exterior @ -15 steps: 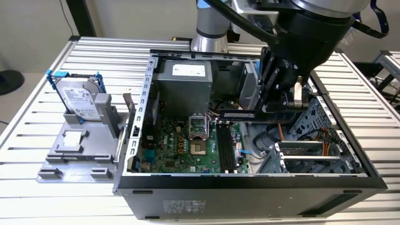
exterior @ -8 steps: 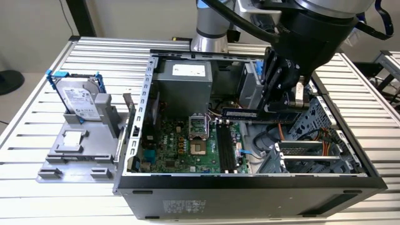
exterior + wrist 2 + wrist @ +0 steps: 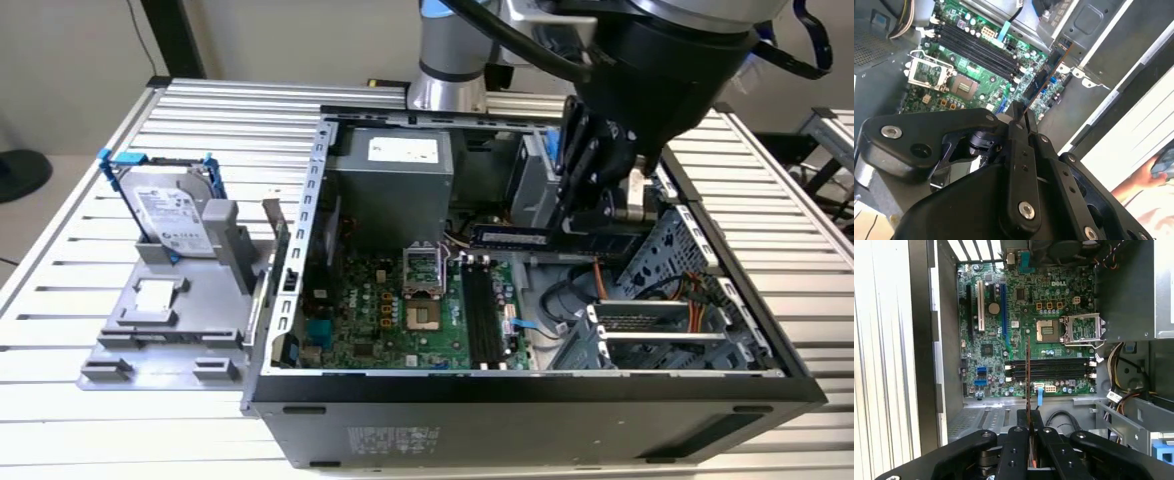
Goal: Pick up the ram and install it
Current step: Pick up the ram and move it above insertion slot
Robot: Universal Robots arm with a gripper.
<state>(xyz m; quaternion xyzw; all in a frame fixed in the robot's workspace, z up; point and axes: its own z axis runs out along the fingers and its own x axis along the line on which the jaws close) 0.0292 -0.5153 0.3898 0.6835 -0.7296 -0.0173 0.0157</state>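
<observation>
My gripper (image 3: 597,222) is pinched tight on the ram (image 3: 527,237), holding it level inside the open computer case (image 3: 534,390), above the motherboard (image 3: 387,310). In both wrist views the strip pokes out edge-on over that board.

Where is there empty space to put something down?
In the exterior view, bare table slats lie left of the gray holder and right of the computer case. Inside the case is crowded: motherboard, cables, the held ram.

Black two-finger gripper (image 3: 1029,429) clamped on slim dark ram strip (image 3: 1028,375), seen edge-on, held over green motherboard (image 3: 1054,300); long black slots with white end clips (image 3: 1054,369) run crosswise behind strip.
</observation>
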